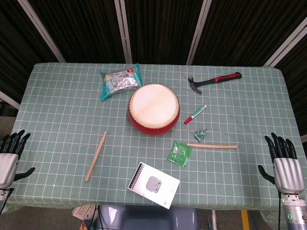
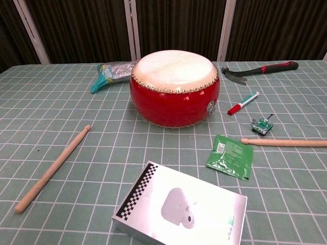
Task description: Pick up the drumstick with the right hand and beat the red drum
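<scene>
Nothing is done yet: the right hand (image 1: 286,165) waits empty with fingers spread wide, well right of the red drum (image 1: 153,109), and the nearer drumstick (image 1: 212,145) lies untouched on the tabletop right of the drum.

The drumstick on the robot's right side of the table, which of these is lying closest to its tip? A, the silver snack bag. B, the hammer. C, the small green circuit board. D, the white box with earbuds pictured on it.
C: the drumstick lies flat near the right hand, and the small green circuit board sits just above its tip, nearer than the other choices.
</scene>
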### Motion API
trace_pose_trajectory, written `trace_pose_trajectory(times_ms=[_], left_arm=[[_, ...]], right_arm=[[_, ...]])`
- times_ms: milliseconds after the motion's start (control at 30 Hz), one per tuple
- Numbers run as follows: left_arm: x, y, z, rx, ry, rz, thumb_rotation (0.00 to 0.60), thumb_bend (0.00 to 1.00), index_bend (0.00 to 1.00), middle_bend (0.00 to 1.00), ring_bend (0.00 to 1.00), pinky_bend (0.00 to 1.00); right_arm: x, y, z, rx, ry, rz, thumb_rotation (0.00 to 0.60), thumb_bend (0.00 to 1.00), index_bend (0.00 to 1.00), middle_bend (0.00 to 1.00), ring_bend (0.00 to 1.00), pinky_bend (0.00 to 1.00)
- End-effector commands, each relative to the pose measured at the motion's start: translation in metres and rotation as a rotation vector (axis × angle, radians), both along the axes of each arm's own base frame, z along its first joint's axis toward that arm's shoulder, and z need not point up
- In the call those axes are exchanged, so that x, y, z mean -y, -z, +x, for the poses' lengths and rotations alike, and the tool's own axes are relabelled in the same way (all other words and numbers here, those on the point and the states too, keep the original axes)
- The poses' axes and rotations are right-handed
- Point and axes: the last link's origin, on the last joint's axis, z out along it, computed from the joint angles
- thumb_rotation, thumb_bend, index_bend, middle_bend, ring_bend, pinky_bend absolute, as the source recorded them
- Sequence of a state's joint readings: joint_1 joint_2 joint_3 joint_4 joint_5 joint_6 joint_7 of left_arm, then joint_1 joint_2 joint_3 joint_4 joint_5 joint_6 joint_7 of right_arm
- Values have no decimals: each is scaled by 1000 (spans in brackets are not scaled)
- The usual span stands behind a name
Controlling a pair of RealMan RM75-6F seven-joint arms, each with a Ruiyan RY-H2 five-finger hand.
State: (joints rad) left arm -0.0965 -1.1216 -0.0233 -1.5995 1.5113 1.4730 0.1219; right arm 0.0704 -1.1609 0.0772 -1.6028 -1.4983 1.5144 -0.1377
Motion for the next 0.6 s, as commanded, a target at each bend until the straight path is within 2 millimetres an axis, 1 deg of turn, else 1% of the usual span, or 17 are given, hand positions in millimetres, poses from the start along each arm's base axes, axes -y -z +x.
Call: trace_pose_trajectory(times_ms=[33,467,500,567,600], left_arm=[[0,0,-1,2,-8,-2,600,0,0,0,0,0],[0,0,0,3,-12,-5,600,0,0,0,0,0],[0,0,0,3,-11,-6,600,0,0,0,0,0],[1,0,1,5,-9,-7,600,0,0,0,0,0],[1,0,1,7,-6,-7,600,0,0,0,0,0]], right_arm=[[0,0,0,-2,1,2,600,295,0,0,2,52],[0,1,2,3,1,11,600,295,0,0,2,52],[2,2,5,18,-7,11,600,295,0,0,2,52],[4,2,8,32,-15,2,600,295,0,4,25,66],[6,2,12,51,-26,-9,600,294,0,38,83,118]])
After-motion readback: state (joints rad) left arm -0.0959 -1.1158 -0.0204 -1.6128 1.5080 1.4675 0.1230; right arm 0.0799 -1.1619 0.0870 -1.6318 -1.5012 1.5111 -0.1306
